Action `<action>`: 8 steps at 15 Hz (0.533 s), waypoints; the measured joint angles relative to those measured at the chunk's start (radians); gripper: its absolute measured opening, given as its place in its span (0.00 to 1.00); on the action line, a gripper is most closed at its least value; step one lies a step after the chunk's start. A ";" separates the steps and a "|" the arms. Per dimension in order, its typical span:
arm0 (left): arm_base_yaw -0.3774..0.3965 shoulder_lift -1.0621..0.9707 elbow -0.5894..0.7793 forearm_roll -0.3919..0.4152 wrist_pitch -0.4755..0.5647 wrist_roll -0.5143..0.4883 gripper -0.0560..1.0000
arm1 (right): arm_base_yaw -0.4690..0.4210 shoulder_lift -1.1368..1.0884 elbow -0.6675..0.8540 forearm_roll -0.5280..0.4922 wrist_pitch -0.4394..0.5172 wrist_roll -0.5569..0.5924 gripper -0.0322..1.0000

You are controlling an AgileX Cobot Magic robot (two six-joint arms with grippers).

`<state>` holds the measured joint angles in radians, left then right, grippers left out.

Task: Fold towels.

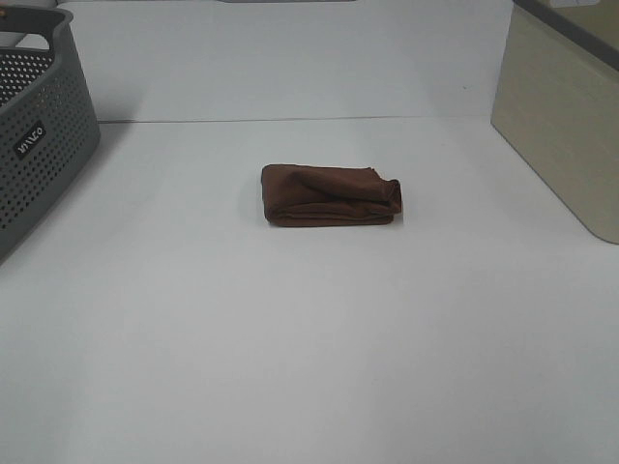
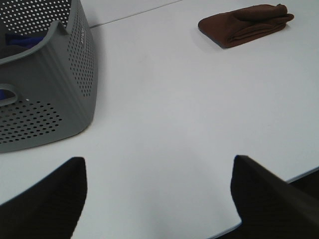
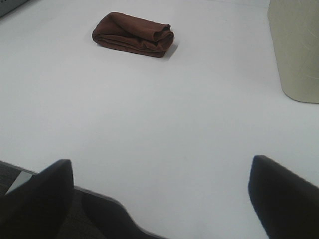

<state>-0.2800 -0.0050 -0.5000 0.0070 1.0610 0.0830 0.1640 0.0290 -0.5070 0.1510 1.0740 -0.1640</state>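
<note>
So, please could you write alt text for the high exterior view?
A dark brown towel lies folded in the middle of a white table. A grey perforated basket stands at the left edge and a beige bin at the right; no gripper shows.

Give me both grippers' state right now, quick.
Left gripper: open, holding nothing, apart from the towel.
Right gripper: open, holding nothing, apart from the towel.
</note>
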 joint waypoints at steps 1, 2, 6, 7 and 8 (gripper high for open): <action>0.000 0.000 0.000 0.000 -0.003 0.003 0.77 | 0.000 0.000 0.000 -0.002 -0.001 0.000 0.89; 0.000 0.000 0.000 -0.001 -0.003 0.011 0.77 | 0.000 0.000 0.000 -0.001 -0.001 0.000 0.89; 0.000 0.000 0.000 -0.073 -0.003 0.103 0.77 | 0.000 0.000 0.000 0.000 -0.001 0.000 0.89; 0.000 0.000 0.000 -0.078 -0.003 0.108 0.77 | 0.000 0.000 0.000 0.000 -0.001 0.000 0.89; 0.000 0.000 0.000 -0.078 -0.003 0.109 0.77 | 0.000 0.000 0.000 0.000 -0.001 0.000 0.89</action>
<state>-0.2800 -0.0050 -0.5000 -0.0710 1.0580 0.1920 0.1640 0.0290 -0.5070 0.1510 1.0730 -0.1640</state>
